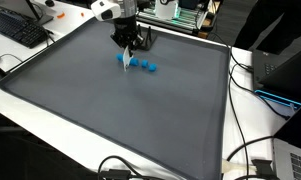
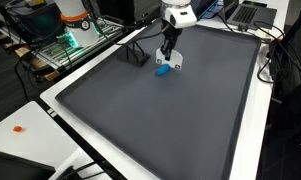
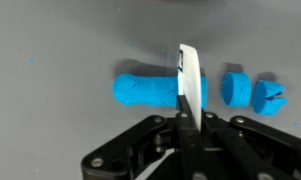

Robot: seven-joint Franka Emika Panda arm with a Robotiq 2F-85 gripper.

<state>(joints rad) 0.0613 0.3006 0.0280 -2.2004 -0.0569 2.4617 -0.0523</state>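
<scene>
Pincer (image 3: 187, 125) clamped on white blade (image 3: 190, 72); blue dough roll (image 3: 142, 90) lies crosswise under it.

We count one long blue dough roll (image 3: 140, 90), two short blue dough chunks (image 3: 235, 87), one white blade (image 3: 190, 75), one tool (image 3: 190, 125), one dark grey mat (image 1: 120, 120) covering the bench (image 2: 252, 125), and one black keyboard (image 1: 20, 30) seen in an exterior view.

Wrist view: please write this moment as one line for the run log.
gripper: shut on white blade | blade: across blue roll | two cut pieces: beside roll | surface: grey mat
</scene>
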